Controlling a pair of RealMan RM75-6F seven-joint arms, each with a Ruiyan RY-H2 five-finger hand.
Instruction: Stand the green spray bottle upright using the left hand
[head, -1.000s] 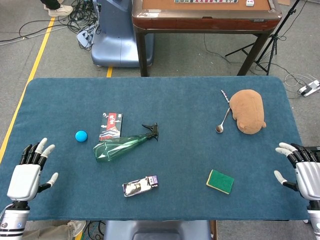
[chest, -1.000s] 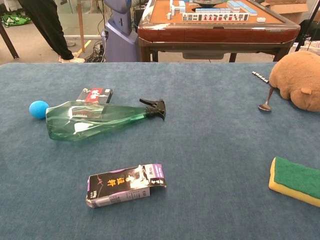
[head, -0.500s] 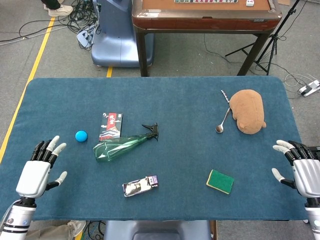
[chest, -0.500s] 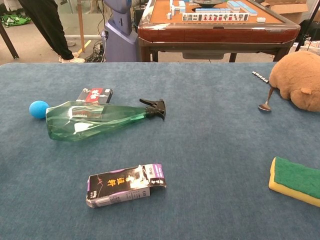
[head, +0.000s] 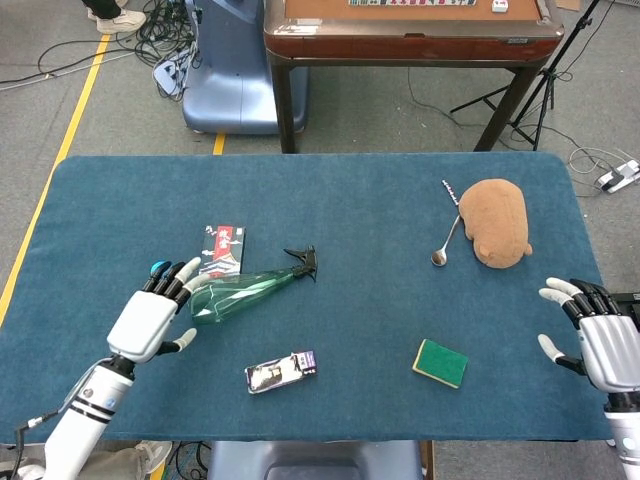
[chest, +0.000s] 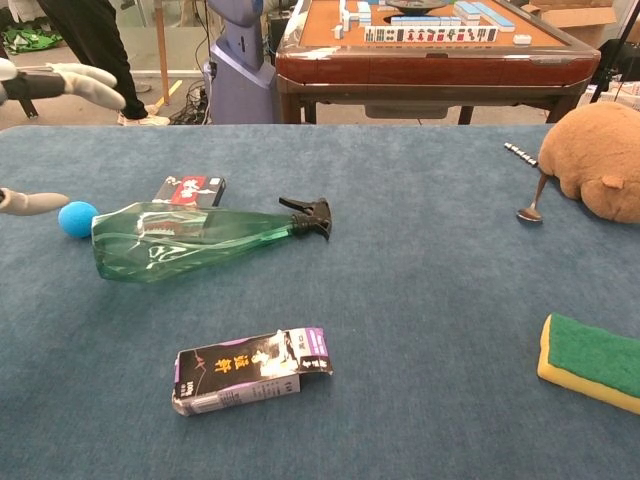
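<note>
Fingers (head: 182, 272) of the left hand (head: 150, 318) spread apart and stretched forward, holding nothing, tips just beside the wide base of the green spray bottle (head: 240, 294); contact with it not possible to confirm from the head view. In the chest view only fingertips (chest: 95, 88) visible at the left border, above and apart from the bottle. Right hand (head: 600, 340) far away at the right edge of the table (head: 380, 200), fingers also apart, nothing held.

Bottle lying on its side near the middle-left of the blue cloth, base toward the left hand, black trigger nozzle (head: 303, 260) pointing away to the right. Blue ball (chest: 76, 219) just beside the base, small red card box (head: 223, 251) just behind the body.

Probably light: transparent green plastic, no liquid clearly seen inside. Walls likely thin and smooth, so slippery and able to dent under strong squeeze. Faceted body, wide at base and narrow to the neck. Best place to take hold seems the thick part of the body near the base, fingers around it, then tilting up onto the flat bottom. Risk of rolling away, or of pushing the ball.
</note>
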